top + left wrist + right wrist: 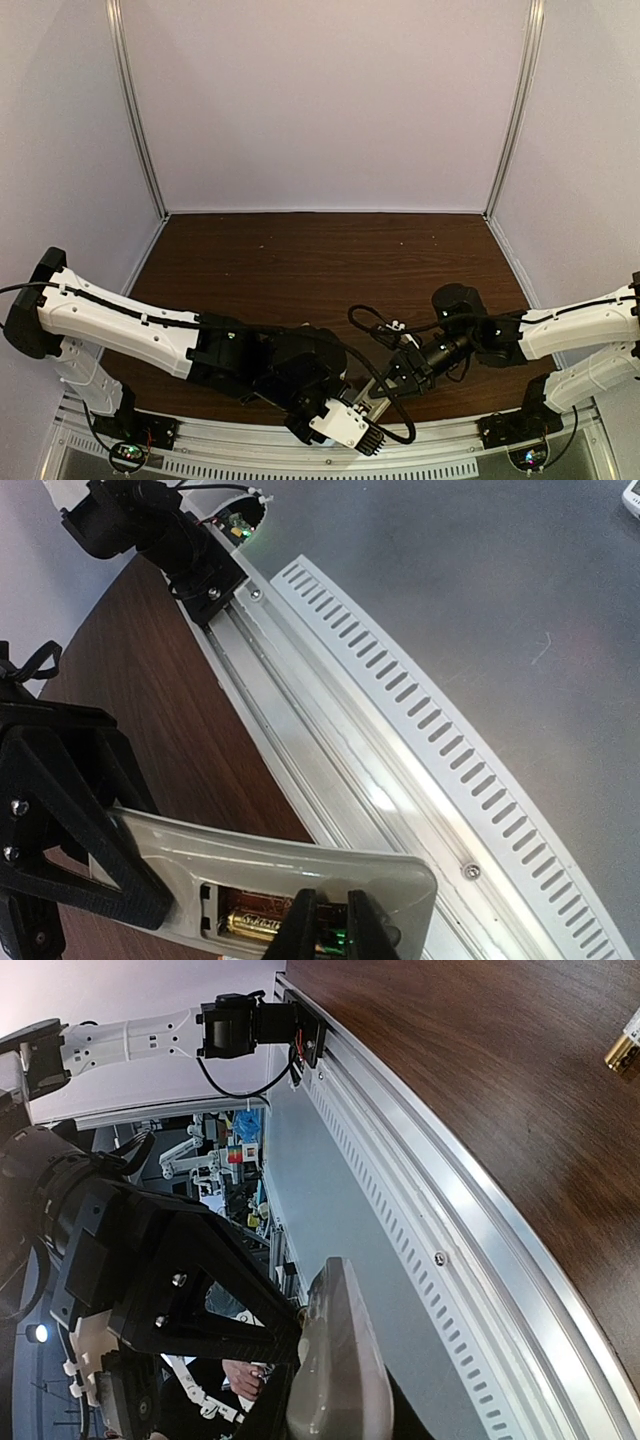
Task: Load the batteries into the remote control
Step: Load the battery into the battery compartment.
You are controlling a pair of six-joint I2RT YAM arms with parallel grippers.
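Remote control (pixel 300 855): held up at the near edge, right fingers (pixel 80 820) clamped on one end.
First battery (pixel 250 921): lying in the open compartment (pixel 212 905), left fingers (pixel 298 932) nearly closed, pinching it.
Second battery (pixel 624 1052): loose on the tabletop (pixel 480 1080), not yet loaded.

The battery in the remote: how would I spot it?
By the near metal rail, the pale remote control is held up. The gold battery lies in its open compartment at the left gripper, unlike the other battery, loose on the table.

Left fingers (pixel 300 935) cover part of the battery (pixel 250 921) in the remote (pixel 300 855); a second battery (pixel 625 1050) is cut by the edge.
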